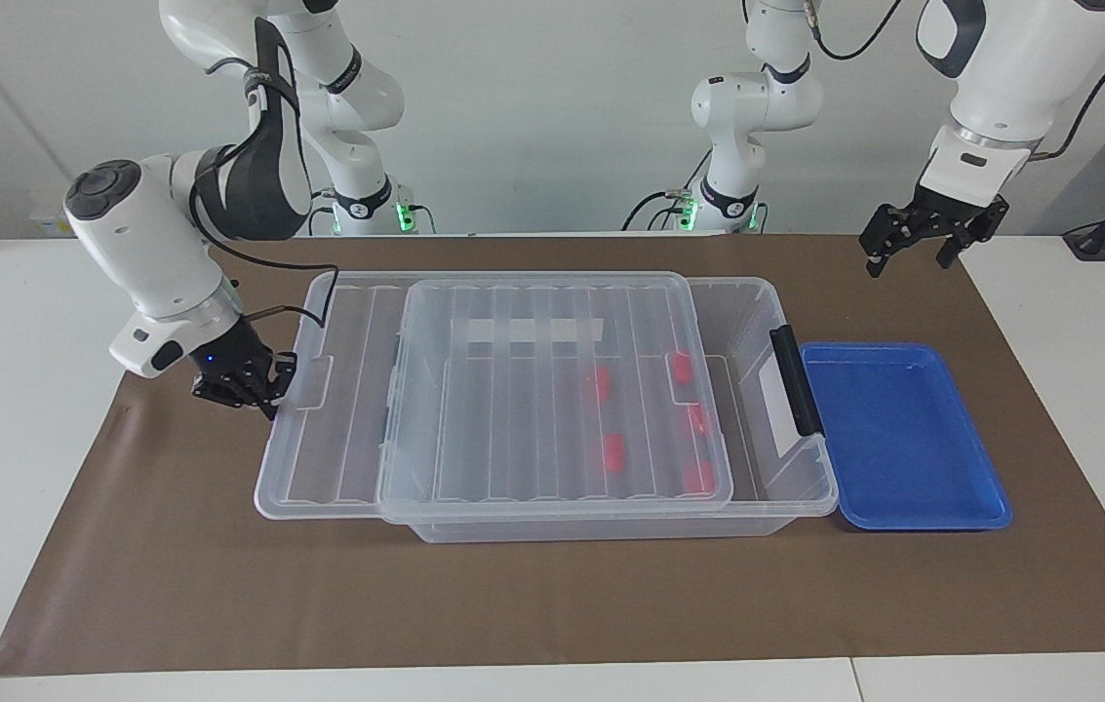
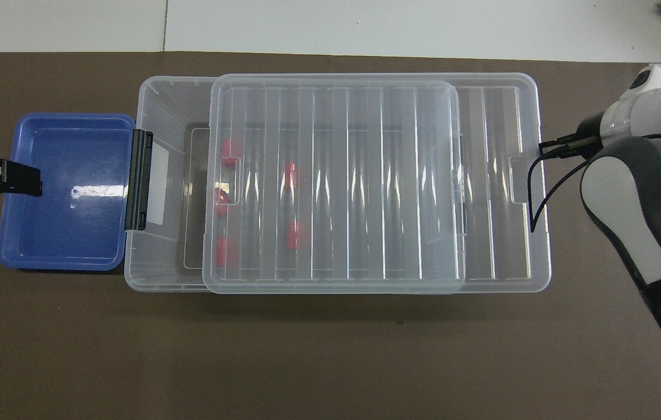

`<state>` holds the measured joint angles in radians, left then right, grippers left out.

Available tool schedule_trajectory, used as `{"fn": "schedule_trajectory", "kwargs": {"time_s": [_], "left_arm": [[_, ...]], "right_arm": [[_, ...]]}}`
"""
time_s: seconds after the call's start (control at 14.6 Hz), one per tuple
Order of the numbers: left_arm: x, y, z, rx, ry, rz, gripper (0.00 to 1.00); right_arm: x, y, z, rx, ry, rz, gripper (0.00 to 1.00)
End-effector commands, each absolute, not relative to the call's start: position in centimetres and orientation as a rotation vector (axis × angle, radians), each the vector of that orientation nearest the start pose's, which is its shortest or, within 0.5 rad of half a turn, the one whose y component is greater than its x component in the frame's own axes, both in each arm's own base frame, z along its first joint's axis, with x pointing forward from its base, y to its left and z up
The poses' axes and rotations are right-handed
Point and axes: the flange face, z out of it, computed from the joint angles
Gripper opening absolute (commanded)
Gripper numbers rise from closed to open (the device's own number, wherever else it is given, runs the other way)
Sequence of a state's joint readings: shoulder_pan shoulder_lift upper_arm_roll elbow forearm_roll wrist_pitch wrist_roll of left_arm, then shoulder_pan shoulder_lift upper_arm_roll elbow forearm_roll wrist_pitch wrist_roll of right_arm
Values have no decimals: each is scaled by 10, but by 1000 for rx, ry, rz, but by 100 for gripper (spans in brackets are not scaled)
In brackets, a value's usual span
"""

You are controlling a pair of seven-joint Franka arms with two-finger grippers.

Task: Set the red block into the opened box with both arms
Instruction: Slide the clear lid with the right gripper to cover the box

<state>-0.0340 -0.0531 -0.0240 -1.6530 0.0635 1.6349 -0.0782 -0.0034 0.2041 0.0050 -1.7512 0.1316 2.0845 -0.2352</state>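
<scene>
Brown mat [image 1: 552, 595] on white table [image 1: 6, 409]

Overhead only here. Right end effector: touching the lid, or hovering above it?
Observer: Low, at rim height. The right end effector is shut and appears to touch the end edge of the lid.
Operator: Left one? It's cut off at my frame edge.
Observer: The left end effector hangs open well above the blue tray, holding nothing.
Operator: Lid tilted?
Observer: Looks flat on the rim of the box, overhanging toward the right arm's end.
</scene>
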Motion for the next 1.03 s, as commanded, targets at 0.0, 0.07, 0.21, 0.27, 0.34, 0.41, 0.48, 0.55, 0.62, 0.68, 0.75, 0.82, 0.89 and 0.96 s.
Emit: {"fn": "schedule_trajectory", "kwargs": {"time_s": [0.0, 0.07, 0.21, 0.27, 0.34, 0.41, 0.48, 0.55, 0.62, 0.68, 0.75, 0.82, 0.89, 0.96], "left_arm": [[539, -24, 625, -3073, -11, -94, 100], [539, -25, 625, -3074, -11, -96, 100], [539, -26, 625, -3075, -11, -101, 100], [541, -27, 627, -3075, -10, -120, 100], [542, -27, 627, -3075, -10, -127, 100], [542, -27, 626, -3075, -7, -129, 100], [542, -26, 626, -3075, -5, -129, 100], [542, -25, 626, -3074, -5, -129, 100], [542, -25, 626, -3074, -5, -129, 100], [542, -25, 626, -3075, -9, -127, 100], [541, -25, 626, -3075, -9, -127, 100], [541, -25, 626, -3075, -12, -127, 100], [541, -25, 626, -3075, -14, -125, 100], [540, -26, 625, -3075, -12, -120, 100]], "right_arm": [[635, 30, 462, -2995, -239, -228, 0], [634, 38, 461, -2994, -234, -223, 0], [633, 53, 461, -2991, -227, -217, 0], [632, 61, 461, -2989, -226, -215, 0], [631, 67, 461, -2988, -222, -212, 0], [631, 72, 461, -2987, -222, -208, 0], [630, 75, 460, -2987, -224, -203, 0], [629, 76, 459, -2987, -215, -200, 0], [627, 85, 460, -2985, -226, -199, 0], [627, 87, 460, -2985, -226, -196, 0], [626, 87, 459, -2985, -229, -190, 0], [626, 88, 459, -2983, -230, -187, 0], [626, 91, 459, -2980, -230, -186, 0], [625, 93, 459, -2964, -221, -182, 0]]}}
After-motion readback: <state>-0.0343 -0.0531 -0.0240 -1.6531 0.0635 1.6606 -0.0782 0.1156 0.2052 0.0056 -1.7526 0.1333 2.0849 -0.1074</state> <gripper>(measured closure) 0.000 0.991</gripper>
